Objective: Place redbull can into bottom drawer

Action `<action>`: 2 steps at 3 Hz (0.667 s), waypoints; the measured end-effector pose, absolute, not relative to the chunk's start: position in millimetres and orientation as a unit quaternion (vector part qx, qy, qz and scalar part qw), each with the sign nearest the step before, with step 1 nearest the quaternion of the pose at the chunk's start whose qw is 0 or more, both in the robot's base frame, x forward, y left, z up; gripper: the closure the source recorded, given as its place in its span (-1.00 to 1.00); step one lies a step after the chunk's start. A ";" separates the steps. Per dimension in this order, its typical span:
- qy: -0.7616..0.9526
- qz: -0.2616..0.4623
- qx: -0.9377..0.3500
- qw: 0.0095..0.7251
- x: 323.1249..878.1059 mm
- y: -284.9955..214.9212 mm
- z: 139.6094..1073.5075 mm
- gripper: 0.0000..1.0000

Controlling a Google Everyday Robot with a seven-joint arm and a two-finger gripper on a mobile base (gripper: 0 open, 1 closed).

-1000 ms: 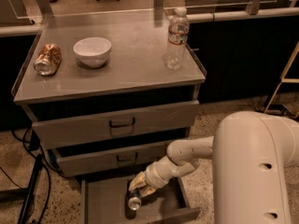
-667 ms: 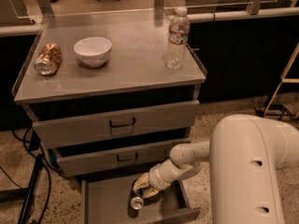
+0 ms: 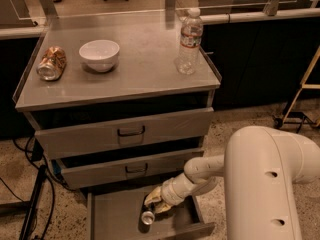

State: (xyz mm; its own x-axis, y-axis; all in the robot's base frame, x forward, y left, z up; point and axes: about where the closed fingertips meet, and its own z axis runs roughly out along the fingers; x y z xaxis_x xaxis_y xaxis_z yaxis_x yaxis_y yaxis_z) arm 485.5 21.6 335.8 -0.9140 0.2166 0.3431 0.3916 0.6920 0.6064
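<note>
The bottom drawer (image 3: 117, 215) is pulled out at the foot of the grey cabinet, a shallow tray with low sides. The redbull can (image 3: 148, 216) is inside it, its shiny silver top facing the camera. My gripper (image 3: 153, 204) reaches down into the drawer from the right, its yellowish fingers right at the can's upper part. The white arm fills the lower right of the view.
On the cabinet top (image 3: 140, 69) lie an orange-copper can (image 3: 51, 63) on its side, a white bowl (image 3: 99, 54) and a clear water bottle (image 3: 189, 40). Two drawers with dark loop handles (image 3: 131, 131) sit above the open one. Cables run on the floor at left.
The arm has lowered slightly and the can with the gripper has sunk a little deeper into the bottom drawer.
</note>
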 end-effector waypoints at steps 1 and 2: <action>-0.907 -0.357 -0.187 0.125 488.7 25.1 320.0 1.00; -0.901 -0.360 -0.213 0.118 496.1 25.8 304.0 1.00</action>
